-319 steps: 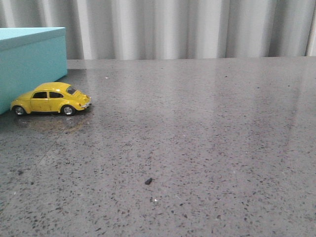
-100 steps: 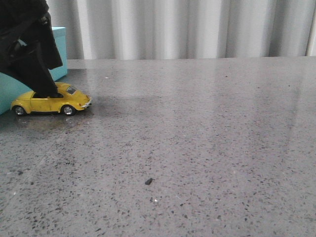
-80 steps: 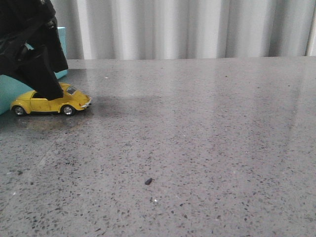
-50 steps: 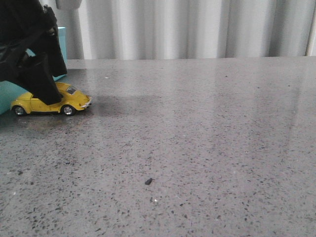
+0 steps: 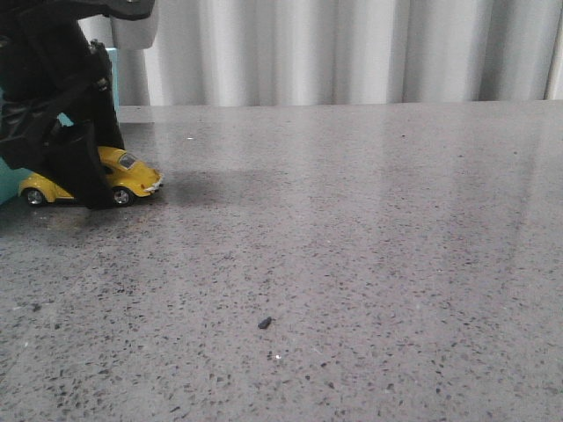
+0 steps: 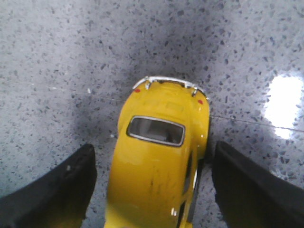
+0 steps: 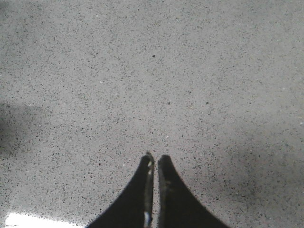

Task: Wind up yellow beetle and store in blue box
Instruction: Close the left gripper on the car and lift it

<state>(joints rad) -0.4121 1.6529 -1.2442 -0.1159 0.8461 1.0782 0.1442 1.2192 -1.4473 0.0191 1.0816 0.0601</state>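
Mostly hidden, box (image 5: 7, 171) at counter's far left edge. Left gripper (image 6: 152, 190) spread, straddling beetle (image 6: 159, 161) just beside box, fingers not touching yet. Right gripper (image 7: 153, 166) pressed together, empty. Risk: glossy roof slips when jaws close, or car rolls off.
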